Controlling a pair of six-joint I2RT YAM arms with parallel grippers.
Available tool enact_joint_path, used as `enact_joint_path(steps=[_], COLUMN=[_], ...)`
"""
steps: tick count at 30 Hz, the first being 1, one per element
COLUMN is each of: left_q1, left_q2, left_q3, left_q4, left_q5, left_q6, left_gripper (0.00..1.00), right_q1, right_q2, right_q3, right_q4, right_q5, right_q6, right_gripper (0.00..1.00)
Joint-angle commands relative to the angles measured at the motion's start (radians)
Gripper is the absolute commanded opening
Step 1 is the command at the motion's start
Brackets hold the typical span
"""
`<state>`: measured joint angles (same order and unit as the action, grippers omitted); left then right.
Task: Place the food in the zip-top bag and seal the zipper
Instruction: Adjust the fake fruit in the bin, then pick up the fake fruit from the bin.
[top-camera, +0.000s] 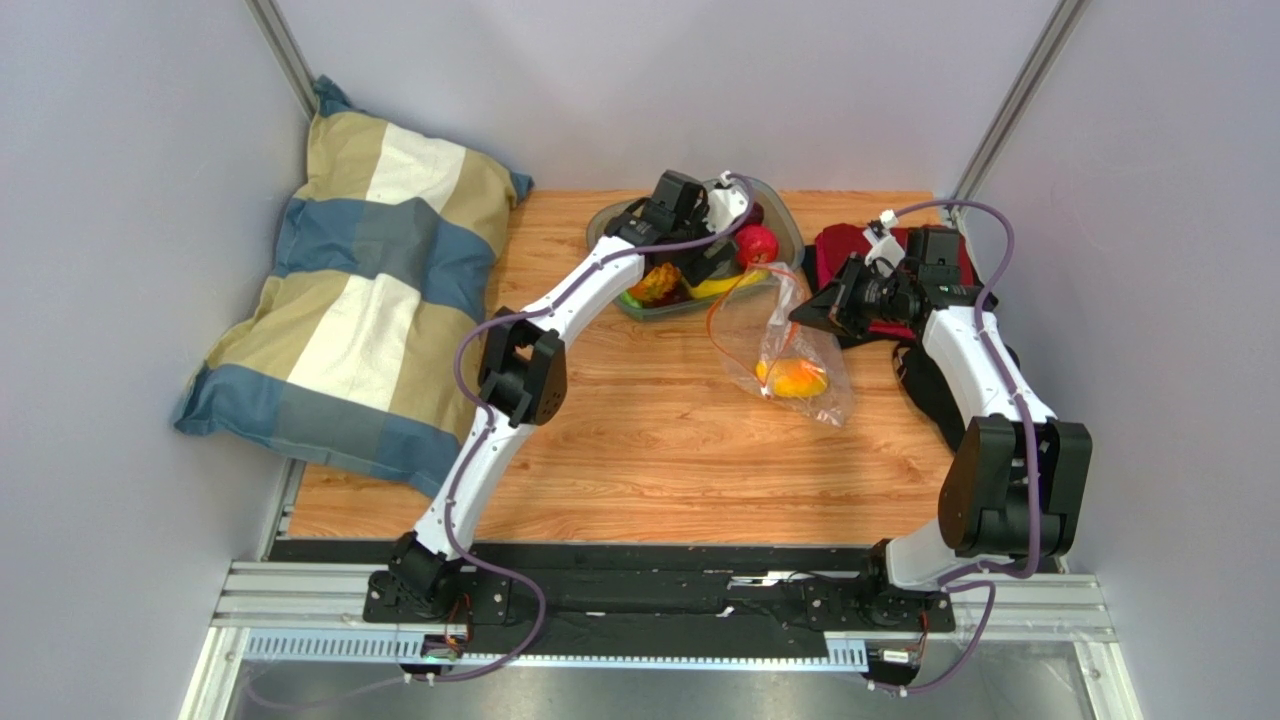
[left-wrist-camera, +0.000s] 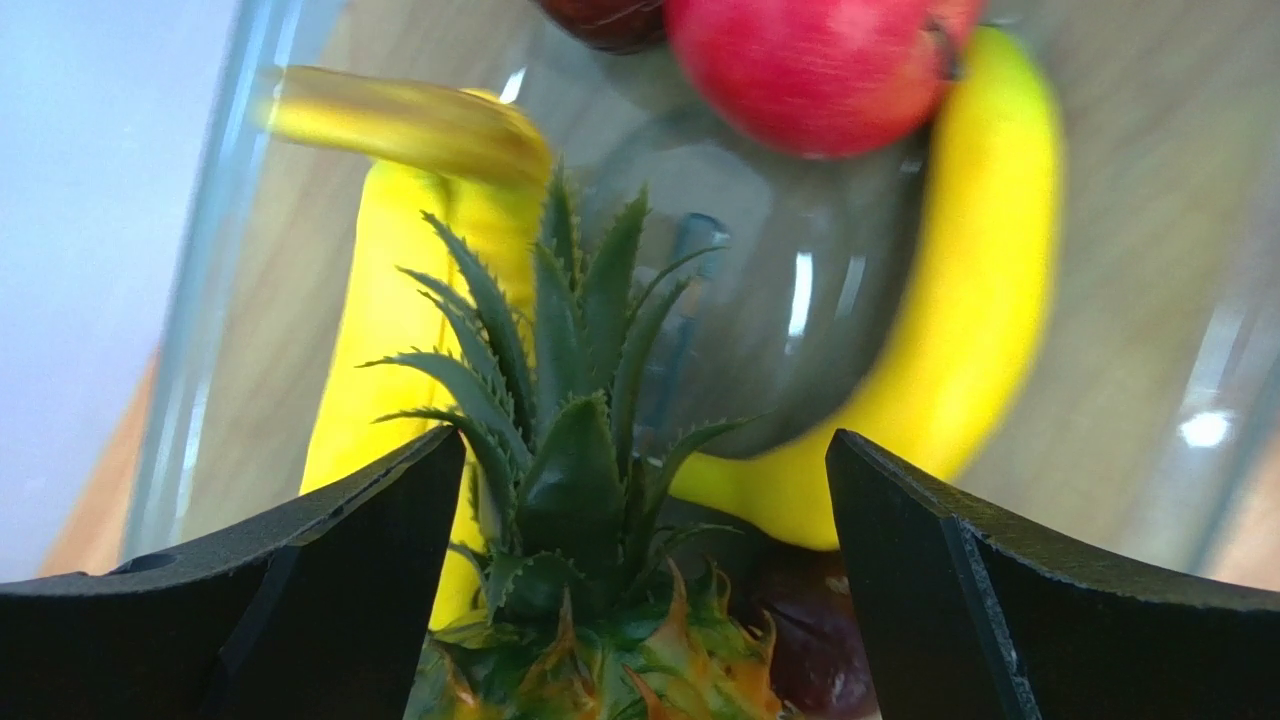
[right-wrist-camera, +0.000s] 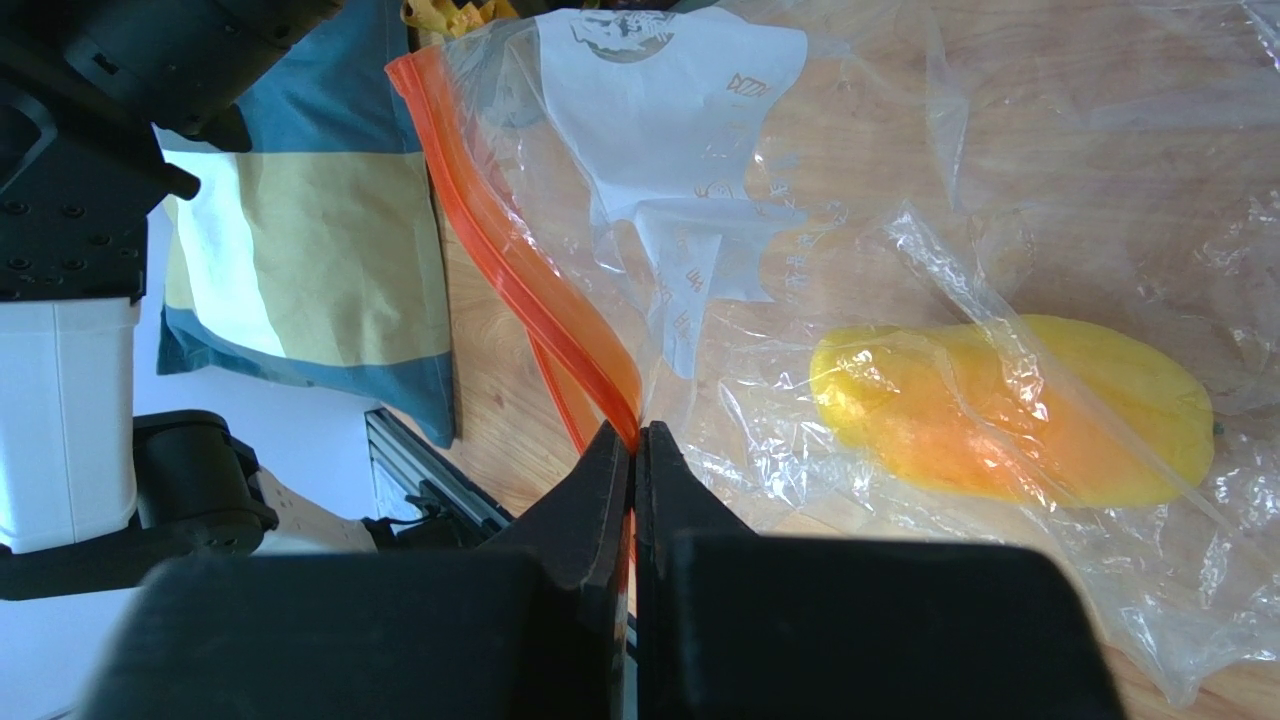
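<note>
Left wrist view: the left gripper (left-wrist-camera: 643, 450) stands spread, its black fingers (left-wrist-camera: 301, 600) either side of the pineapple (left-wrist-camera: 579, 600) crown; beyond lie the yellow bananas (left-wrist-camera: 962, 345) and a red fruit (left-wrist-camera: 819, 68) in the tray (left-wrist-camera: 196, 300); closing on those springy leaves could let the fruit slip or swing. Right wrist view: the right gripper (right-wrist-camera: 634, 450) is pinched on the zipper (right-wrist-camera: 511, 270), lifting one lip of the zip-top bag (right-wrist-camera: 1052, 180); the mango (right-wrist-camera: 1022, 405) lies inside, on the table (right-wrist-camera: 489, 398); held by one lip, the mouth may sag and block the drop.
</note>
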<state>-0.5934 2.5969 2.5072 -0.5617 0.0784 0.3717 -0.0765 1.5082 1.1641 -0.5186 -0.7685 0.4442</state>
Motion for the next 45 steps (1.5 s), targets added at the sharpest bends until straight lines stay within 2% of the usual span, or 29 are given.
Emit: enact_joint_path(steps=[1, 4, 7, 10, 11, 12, 13, 16, 24, 28, 30, 33, 37, 38, 39, 41, 43, 44, 45], left_q1=[-0.008, -0.016, -0.022, -0.029, -0.029, -0.029, -0.031, -0.029, -0.019, 0.023, 0.056, 0.093, 0.107, 0.109, 0.112, 0.115, 0.115, 0.115, 0.115], left_q2=[0.026, 0.035, 0.032, 0.008, -0.001, -0.029, -0.044, -0.125, -0.308, -0.372, -0.438, -0.555, -0.678, -0.713, -0.731, -0.779, -0.810, -0.839, -0.850], left_q3=[0.045, 0.041, 0.032, 0.021, 0.018, 0.009, 0.002, -0.047, -0.177, -0.205, -0.270, -0.414, -0.518, -0.527, -0.539, -0.565, -0.591, -0.622, -0.636], left_q4=[0.049, 0.062, 0.098, 0.158, 0.172, 0.187, 0.218, 0.267, 0.279, 0.269, 0.292, 0.449, 0.531, 0.534, 0.531, 0.536, 0.556, 0.594, 0.638], left_q5=[-0.140, -0.155, -0.173, -0.202, -0.207, -0.212, -0.224, -0.217, -0.152, -0.085, 0.030, 0.116, 0.135, 0.136, 0.144, 0.150, 0.173, 0.188, 0.226], left_q6=[0.120, 0.150, 0.191, 0.231, 0.234, 0.231, 0.225, 0.196, 0.041, -0.135, -0.229, -0.338, -0.367, -0.366, -0.398, -0.413, -0.438, -0.448, -0.485], left_gripper=[0.98, 0.94, 0.77, 0.52, 0.37, 0.28, 0.15, 0.01, 0.00, 0.00, 0.00, 0.00, 0.00, 0.00, 0.00, 0.00, 0.00, 0.00, 0.00], right_q1=[-0.006, -0.006, -0.006, -0.006, -0.006, -0.006, -0.006, -0.006, -0.006, -0.005, -0.003, 0.003, 0.018, 0.021, 0.023, 0.024, 0.024, 0.024, 0.024], right_q2=[-0.017, -0.017, -0.022, -0.025, -0.025, -0.025, -0.023, -0.014, 0.026, 0.037, 0.049, 0.064, 0.064, 0.063, 0.060, 0.057, 0.055, 0.056, 0.060], right_q3=[0.012, 0.011, 0.008, 0.008, 0.009, 0.011, 0.012, 0.028, 0.074, 0.062, 0.057, 0.051, 0.039, 0.026, -0.004, -0.036, -0.069, -0.073, -0.064], right_q4=[0.028, 0.026, 0.026, 0.025, 0.022, 0.023, 0.020, 0.011, 0.029, 0.121, 0.190, 0.316, 0.492, 0.616, 0.676, 0.780, 0.770, 0.705, 0.633], right_q5=[0.000, 0.000, 0.000, 0.001, 0.003, 0.002, 0.001, -0.006, -0.075, -0.146, -0.205, -0.274, -0.325, -0.342, -0.345, -0.336, -0.322, -0.307, -0.292], right_q6=[0.004, 0.004, 0.002, 0.002, 0.002, 0.002, 0.002, 0.002, 0.039, 0.140, 0.230, 0.373, 0.578, 0.635, 0.757, 0.839, 0.832, 0.794, 0.674], right_gripper=[0.00, 0.00, 0.00, 0.00, 0.00, 0.00, 0.00, 0.00, 0.00, 0.00, 0.00, 0.00, 0.00, 0.00, 0.00, 0.00, 0.00, 0.00, 0.00])
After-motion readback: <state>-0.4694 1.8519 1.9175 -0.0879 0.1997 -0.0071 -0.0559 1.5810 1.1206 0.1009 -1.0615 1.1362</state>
